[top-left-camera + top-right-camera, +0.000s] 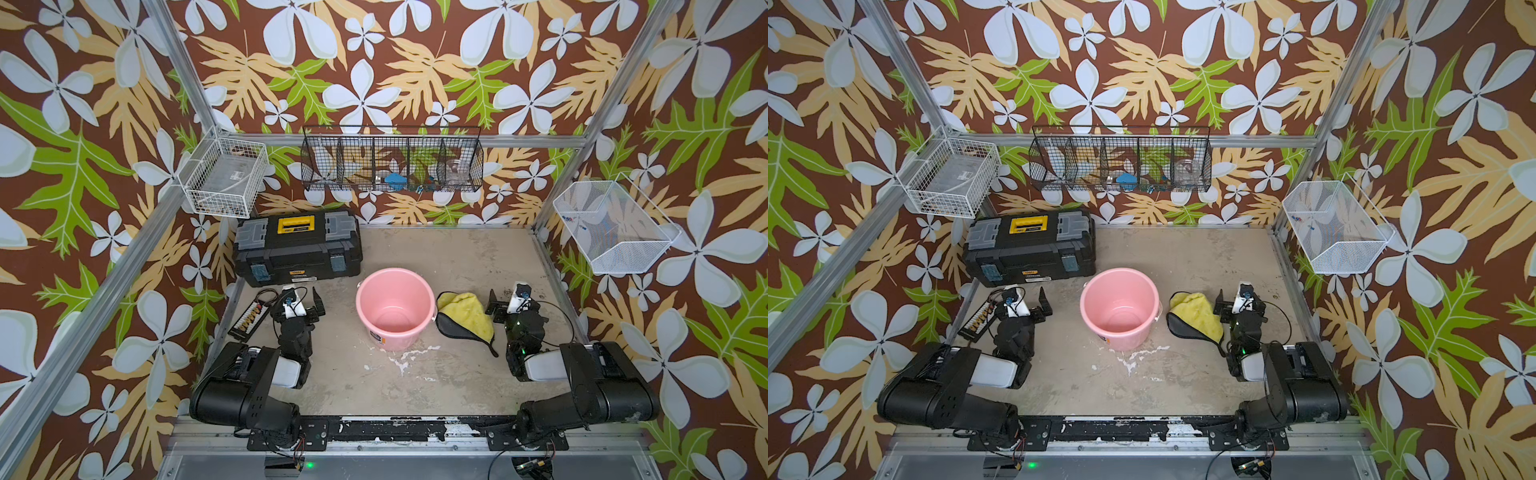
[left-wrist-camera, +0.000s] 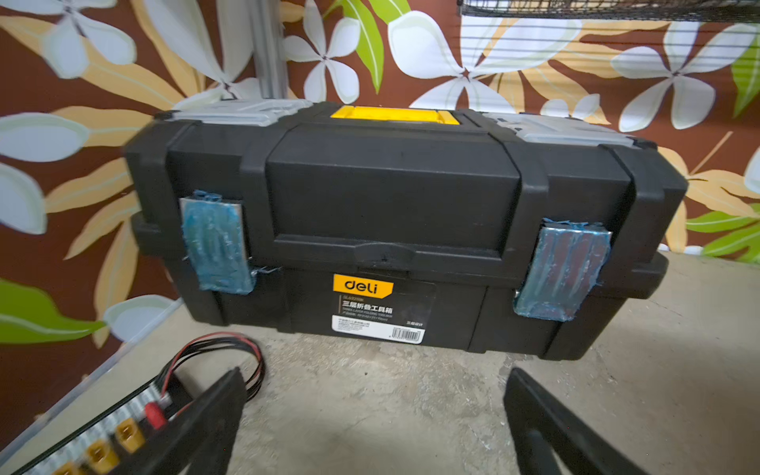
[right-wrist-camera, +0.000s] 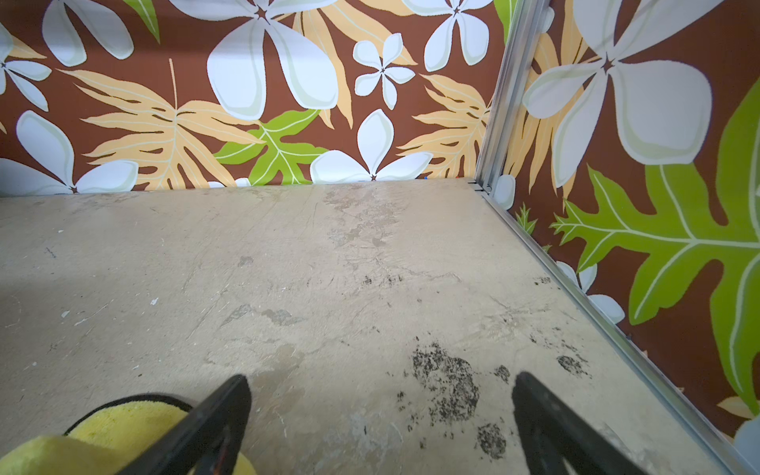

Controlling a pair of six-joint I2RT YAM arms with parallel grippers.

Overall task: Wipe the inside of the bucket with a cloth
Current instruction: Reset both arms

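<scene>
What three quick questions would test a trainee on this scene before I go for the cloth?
1. True or false: the cloth lies inside the bucket.
2. The left gripper and the right gripper are: A both open and empty, B both shut, C one open and one shut.
3. Which gripper is beside the cloth?

Key: 1 false, the cloth lies on the floor beside the bucket; 2 A; 3 the right gripper.
</scene>
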